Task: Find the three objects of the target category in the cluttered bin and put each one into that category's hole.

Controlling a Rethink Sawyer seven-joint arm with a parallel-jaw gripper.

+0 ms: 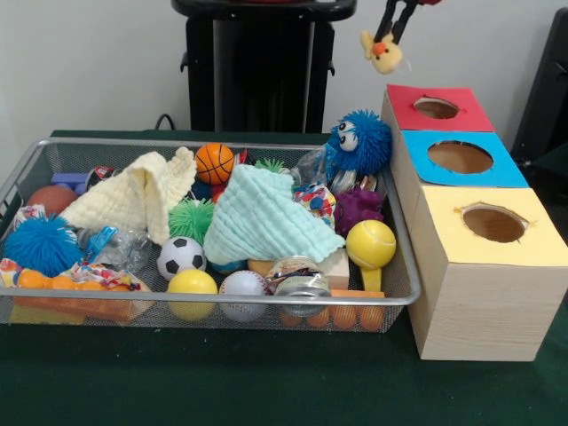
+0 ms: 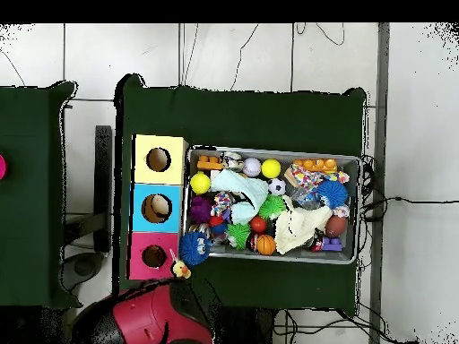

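Observation:
My gripper (image 1: pixel 391 28) hangs at the top of the front view, shut on a small yellow plush chick (image 1: pixel 383 53) with an orange beak. The chick dangles in the air above and just left of the red-topped hole (image 1: pixel 437 107). In the overhead view the chick (image 2: pixel 181 268) sits beside the red hole (image 2: pixel 154 256), at its edge nearer the bin. The silver wire-mesh bin (image 1: pixel 222 142) is full of toys; it also shows in the overhead view (image 2: pixel 269 150). The tan-orange bear and the striped tiger are hidden or out of view.
Blue-topped hole (image 1: pixel 460 157) and yellow-topped hole (image 1: pixel 493 222) stand in line with the red one. The bin holds a blue spiky googly-eyed ball (image 1: pixel 359 142), a purple plush (image 1: pixel 357 209), a mint cloth (image 1: pixel 262 217), a cream cloth (image 1: pixel 138 195) and several balls.

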